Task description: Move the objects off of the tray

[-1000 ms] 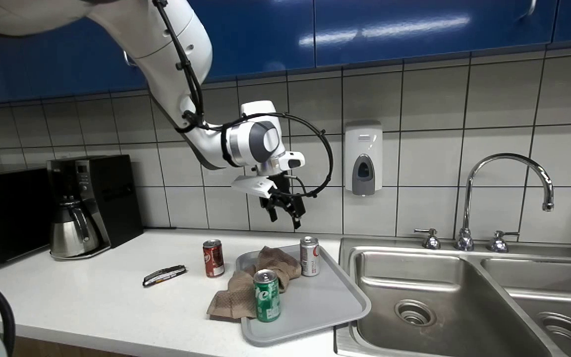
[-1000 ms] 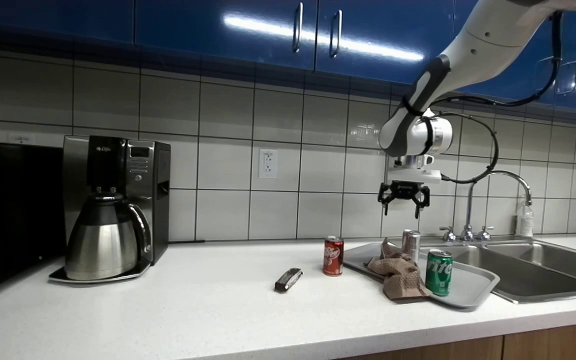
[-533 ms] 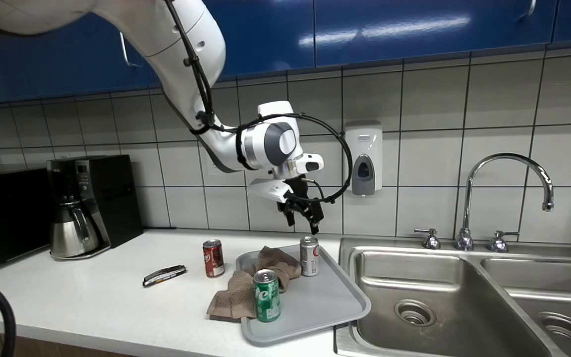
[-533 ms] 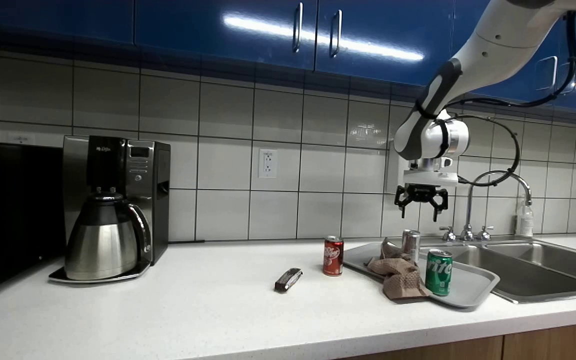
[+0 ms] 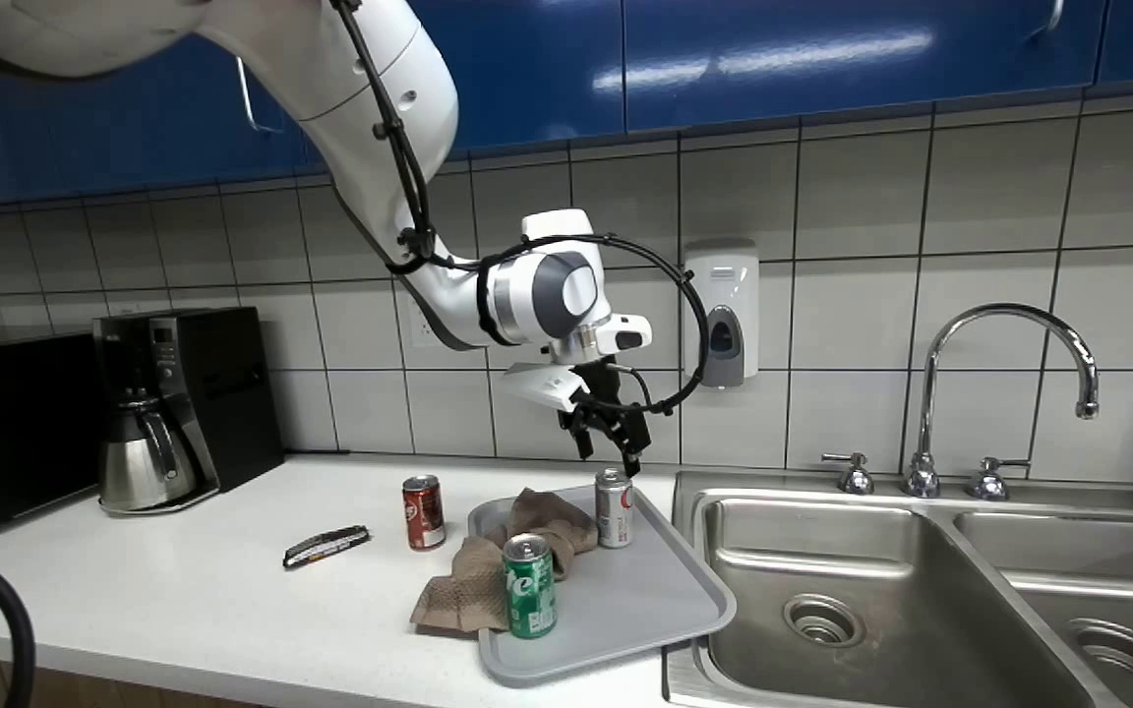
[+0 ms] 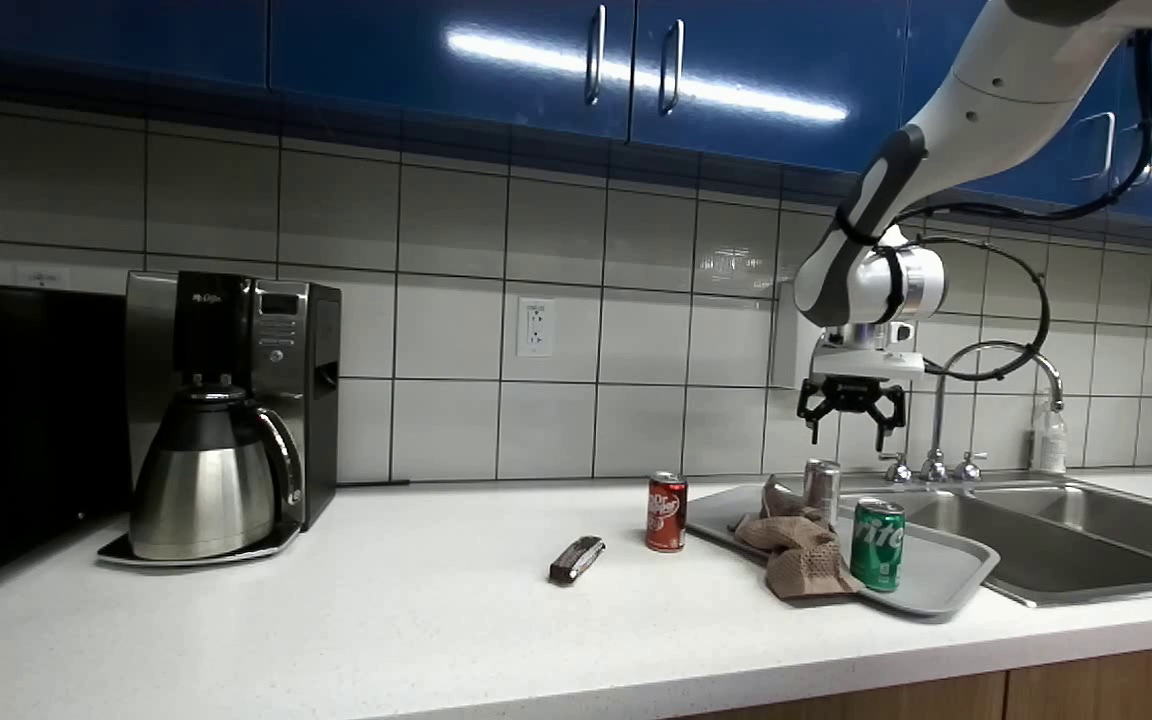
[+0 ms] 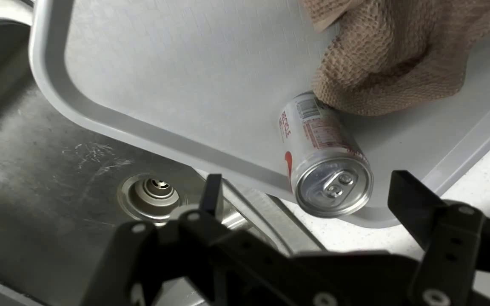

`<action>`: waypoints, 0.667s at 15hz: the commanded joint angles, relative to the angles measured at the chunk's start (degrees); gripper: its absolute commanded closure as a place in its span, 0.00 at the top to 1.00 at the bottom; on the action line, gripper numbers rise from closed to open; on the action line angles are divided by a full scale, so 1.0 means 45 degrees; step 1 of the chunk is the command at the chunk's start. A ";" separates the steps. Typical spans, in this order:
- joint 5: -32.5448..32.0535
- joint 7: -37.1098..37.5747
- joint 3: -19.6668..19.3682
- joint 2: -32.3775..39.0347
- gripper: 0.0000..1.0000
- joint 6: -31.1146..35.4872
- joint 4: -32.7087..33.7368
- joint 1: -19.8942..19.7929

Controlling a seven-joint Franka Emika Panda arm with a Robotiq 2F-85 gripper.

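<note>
- Right of centre in the wrist view, the silver can (image 7: pixel 328 155) stands on the tray (image 7: pixel 185 72), its top toward the bottom of the frame, its foot toward the top.
- In both exterior views the can is upright: its long axis is vertical, roughly the way the gripper (image 6: pixel 847 442) reaches down above it.
- The can lies below the jaws; in the wrist view its top shows between the 2 fingertips (image 7: pixel 411 202), closer to the tip at the right of the frame.
- The jaws stand wide apart, gripping nothing; right of centre in an exterior view, a gap separates them from the can.
- The coming grasp, I judge, turns on that offset: a slight sideways shift, then a straight descent.
- The brown cloth (image 7: pixel 394 55), upper right of the wrist view, laps at the can's foot; whether they touch I cannot tell.
- The green can (image 5: pixel 529 585), bottom centre of an exterior view, is also on the tray; the dark red can (image 5: pixel 424 513), left of centre, is on the counter (image 5: pixel 232 600).
</note>
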 commanded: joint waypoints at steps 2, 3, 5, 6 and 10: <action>0.0326 0.0073 0.0231 0.0583 1.00 -0.0190 0.0492 -0.0225; 0.0348 0.0092 0.0235 0.0764 1.00 -0.0240 0.0652 -0.0205; 0.0425 0.0064 0.0270 0.1100 1.00 -0.0363 0.0969 -0.0207; 0.0429 0.0063 0.0279 0.1263 1.00 -0.0395 0.1117 -0.0195; 0.0507 0.0053 0.0373 0.2033 1.00 -0.0585 0.1966 -0.0173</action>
